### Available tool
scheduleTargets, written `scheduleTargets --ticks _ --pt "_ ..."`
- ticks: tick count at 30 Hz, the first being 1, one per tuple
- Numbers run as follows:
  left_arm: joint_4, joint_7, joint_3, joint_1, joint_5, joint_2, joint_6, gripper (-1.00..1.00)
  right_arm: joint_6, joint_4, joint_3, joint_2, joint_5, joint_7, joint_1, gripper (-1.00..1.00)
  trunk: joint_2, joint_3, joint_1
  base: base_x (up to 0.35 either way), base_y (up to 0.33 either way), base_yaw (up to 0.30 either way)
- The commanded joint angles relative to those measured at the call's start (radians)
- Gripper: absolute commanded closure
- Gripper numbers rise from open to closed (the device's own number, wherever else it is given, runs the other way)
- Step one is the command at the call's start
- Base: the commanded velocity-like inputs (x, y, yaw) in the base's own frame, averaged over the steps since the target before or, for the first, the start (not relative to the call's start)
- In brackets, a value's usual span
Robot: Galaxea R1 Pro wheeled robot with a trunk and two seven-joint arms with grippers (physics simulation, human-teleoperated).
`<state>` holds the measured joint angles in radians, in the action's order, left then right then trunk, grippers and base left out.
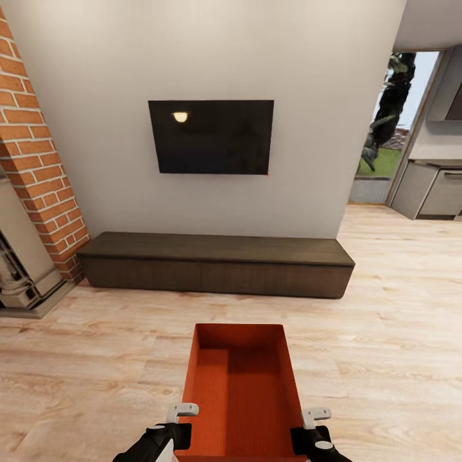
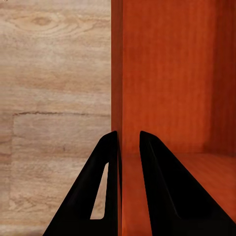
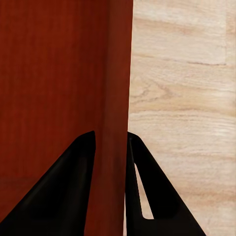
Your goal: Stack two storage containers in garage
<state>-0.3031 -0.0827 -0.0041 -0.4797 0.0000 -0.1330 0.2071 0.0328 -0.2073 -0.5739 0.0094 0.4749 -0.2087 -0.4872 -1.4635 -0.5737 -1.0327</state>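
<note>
One orange-red storage container (image 1: 237, 385) sits low in front of me in the living room, open side up and empty, over the light wood-plank floor (image 1: 96, 359). My left gripper (image 1: 181, 423) is shut on its left wall, one finger inside and one outside, as the left wrist view shows at the gripper (image 2: 128, 135) and container wall (image 2: 167, 73). My right gripper (image 1: 308, 428) is shut on the right wall in the same way, seen in the right wrist view at the gripper (image 3: 110, 135) and the wall (image 3: 49, 73). The garage is out of view.
A long dark low cabinet (image 1: 218, 263) runs along the white wall ahead, under a black TV (image 1: 212, 136). A red brick column (image 1: 38, 160) stands at the left. At the right an opening (image 1: 391, 128) leads to grey kitchen units (image 1: 430, 189).
</note>
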Motion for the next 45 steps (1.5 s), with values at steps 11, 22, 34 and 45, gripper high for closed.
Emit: scheduleTargets --ticks 11,22,34,45 --pt "-0.006 -0.009 0.001 0.0 -0.008 0.0 0.006 1.0 0.006 0.005 -0.003 0.0 0.021 -0.016 -0.001 1.0 -0.001 -0.001 0.0 0.0 0.0 0.0" --pt "-0.007 -0.009 0.001 0.0 -0.008 0.0 0.008 1.0 0.004 0.005 -0.003 -0.001 0.022 -0.018 -0.001 1.0 -0.001 -0.001 0.0 0.0 0.0 -0.011" --pt "-0.007 -0.009 0.003 0.0 -0.008 0.0 0.008 1.0 0.003 0.005 -0.002 0.0 0.024 -0.018 -0.001 1.0 -0.001 -0.001 0.0 0.0 0.0 -0.257" --pt "-0.005 -0.009 0.004 0.0 -0.008 0.0 -0.001 1.0 0.003 0.005 -0.002 0.0 0.024 -0.018 -0.001 1.0 -0.001 -0.001 0.0 0.0 0.0 -0.284"
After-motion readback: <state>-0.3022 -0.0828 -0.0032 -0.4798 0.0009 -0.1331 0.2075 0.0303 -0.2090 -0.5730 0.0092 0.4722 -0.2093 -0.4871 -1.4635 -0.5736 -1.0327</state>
